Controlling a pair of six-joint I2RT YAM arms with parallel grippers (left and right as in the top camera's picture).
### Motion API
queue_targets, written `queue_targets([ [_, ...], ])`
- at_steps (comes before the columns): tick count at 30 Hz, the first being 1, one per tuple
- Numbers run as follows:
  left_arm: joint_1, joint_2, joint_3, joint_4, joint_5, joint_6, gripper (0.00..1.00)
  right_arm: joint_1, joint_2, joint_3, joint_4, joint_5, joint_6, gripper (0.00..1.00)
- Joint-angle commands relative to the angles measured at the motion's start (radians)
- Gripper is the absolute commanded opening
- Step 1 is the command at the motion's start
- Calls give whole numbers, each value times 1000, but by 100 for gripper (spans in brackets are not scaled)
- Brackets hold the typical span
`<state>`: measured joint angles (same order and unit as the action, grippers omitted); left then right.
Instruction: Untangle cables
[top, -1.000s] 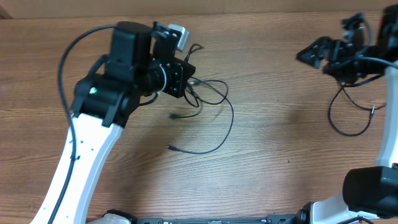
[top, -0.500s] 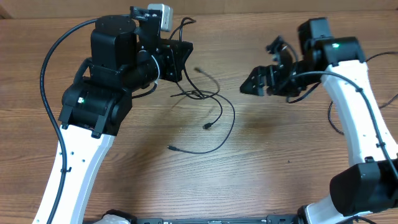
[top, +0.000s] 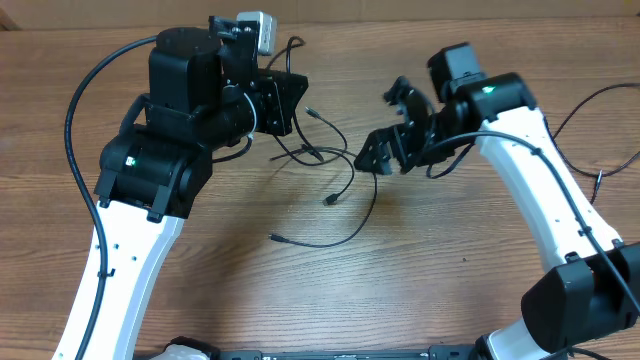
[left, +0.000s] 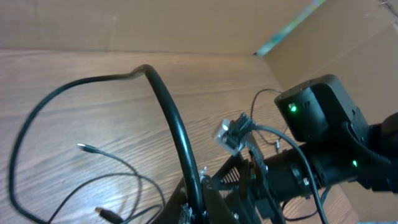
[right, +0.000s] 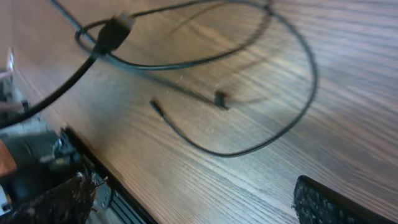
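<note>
Cables: thin black cords (top: 340, 150) lie in loose, crossing loops on the tabletop (top: 450, 280) between the two arms, with one strand lifted into the left hand.
Left hand: (top: 288, 95) fingers together, clamped on that strand, held above the wood at the tangle's left edge.
Left wrist view only: the held strand (left: 168, 106) rises from between the fingers, arches over and drops to the tabletop. Beyond it stands the right arm (left: 317, 118), its green light lit.
Right hand: (top: 388, 125) fingers wide apart, gripping nothing, hovering just right of the tangle.
Right wrist view only: below the spread fingers (right: 50, 199) a wide loop lies flat. A larger plug (right: 115, 31) sits near the lens and two small tips (right: 221, 98) rest inside the loop.
Overhead only: one loose plug end points toward the near edge and another points left, apart from both hands.
In the way: the left arm (top: 160, 150) covers the tangle's upper-left part.
Around: a thick black robot cable (top: 80, 100) curves beside that arm.
</note>
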<state>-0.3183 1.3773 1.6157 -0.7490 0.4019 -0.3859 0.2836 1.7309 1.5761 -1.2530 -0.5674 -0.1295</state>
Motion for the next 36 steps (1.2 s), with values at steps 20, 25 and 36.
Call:
queue_targets([
  [20,-57,171,18,-182,172,391,39,11,-12,-18,82,424,154,100],
  [25,-55,165,18,-196,137,391,63,-34,-12,-17,73,432,183,100],
  [36,-25,139,18,-365,-408,100,59,-27,-12,-18,45,165,182,100],
])
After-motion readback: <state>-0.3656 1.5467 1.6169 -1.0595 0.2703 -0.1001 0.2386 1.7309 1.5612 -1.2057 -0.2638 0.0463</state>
